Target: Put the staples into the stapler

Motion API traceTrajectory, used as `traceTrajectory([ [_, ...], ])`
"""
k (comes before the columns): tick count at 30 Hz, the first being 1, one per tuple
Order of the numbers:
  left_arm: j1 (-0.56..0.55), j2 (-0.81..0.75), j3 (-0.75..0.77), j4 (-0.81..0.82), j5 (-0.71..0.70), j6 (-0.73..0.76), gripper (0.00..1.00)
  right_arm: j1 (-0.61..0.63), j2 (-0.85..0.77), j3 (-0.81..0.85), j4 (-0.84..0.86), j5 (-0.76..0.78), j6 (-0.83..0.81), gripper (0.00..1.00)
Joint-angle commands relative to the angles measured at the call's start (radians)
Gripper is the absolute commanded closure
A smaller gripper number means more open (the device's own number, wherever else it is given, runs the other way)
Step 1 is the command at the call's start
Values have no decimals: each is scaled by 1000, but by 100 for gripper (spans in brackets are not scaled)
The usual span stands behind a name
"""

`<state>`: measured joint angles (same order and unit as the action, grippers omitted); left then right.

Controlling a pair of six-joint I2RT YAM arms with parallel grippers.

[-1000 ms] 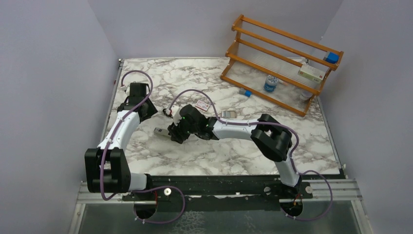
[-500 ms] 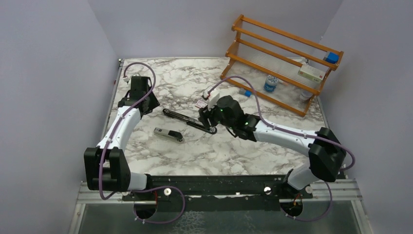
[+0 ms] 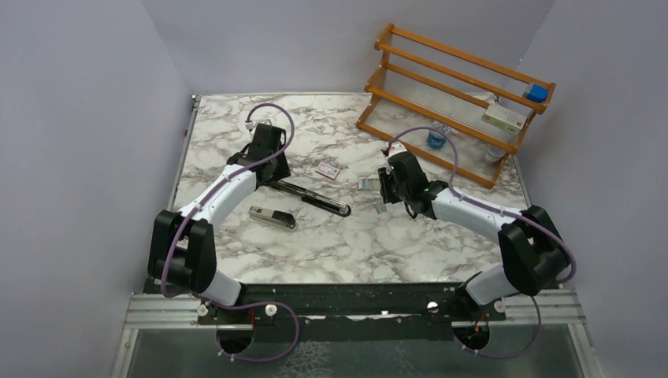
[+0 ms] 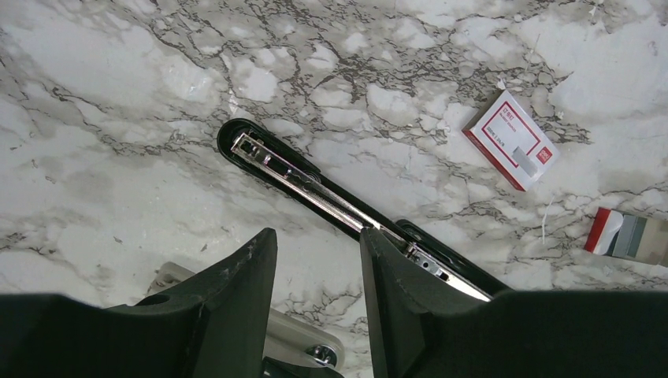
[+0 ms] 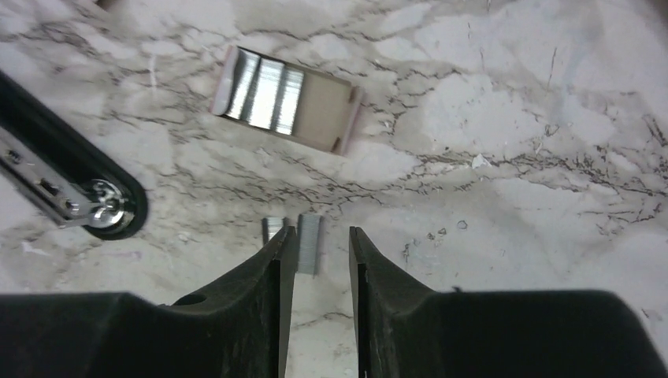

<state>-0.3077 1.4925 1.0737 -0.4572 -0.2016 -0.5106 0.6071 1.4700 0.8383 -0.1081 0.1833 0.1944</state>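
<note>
Two tools are hanging low over the marble surface (image 3: pixel 315 244), neither one gripping anything. The stapler (image 4: pixel 299 177) is lying opened out flat at mid-surface with its silver channel facing up, running from far left to near right. The left tool (image 4: pixel 317 244) is hovering over its far-left part with jaws parted and bare surface showing between them. One finger (image 4: pixel 402 291) is covering part of the stapler in the wrist view.

The box (image 4: pixel 510 140) is sitting label up to the right of the stapler, apart from it. The tray (image 5: pixel 287 98) is lying further right, holding shiny rows of staples. The right tool (image 5: pixel 321 244) is hovering just beside that tray, its jaws standing narrowly apart. One loose strip (image 5: pixel 310 228) is lying on the surface between the fingertips, close against one finger, and a second strip (image 5: pixel 273 229) is lying just outside them.

A silver-and-black piece (image 3: pixel 272 216) is resting on the near side of the stapler. A wooden rack (image 3: pixel 473 58) is standing at the far right.
</note>
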Motion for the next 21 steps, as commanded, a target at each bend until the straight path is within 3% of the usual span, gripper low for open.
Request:
traceTrajectory([
  [1,-1,10,38,29,-12,33,54,-43,88,7,-37,-70,20,69],
  [21,0,12,20,39,28,37,55,-70,125,-18,-32,-134,57,75],
])
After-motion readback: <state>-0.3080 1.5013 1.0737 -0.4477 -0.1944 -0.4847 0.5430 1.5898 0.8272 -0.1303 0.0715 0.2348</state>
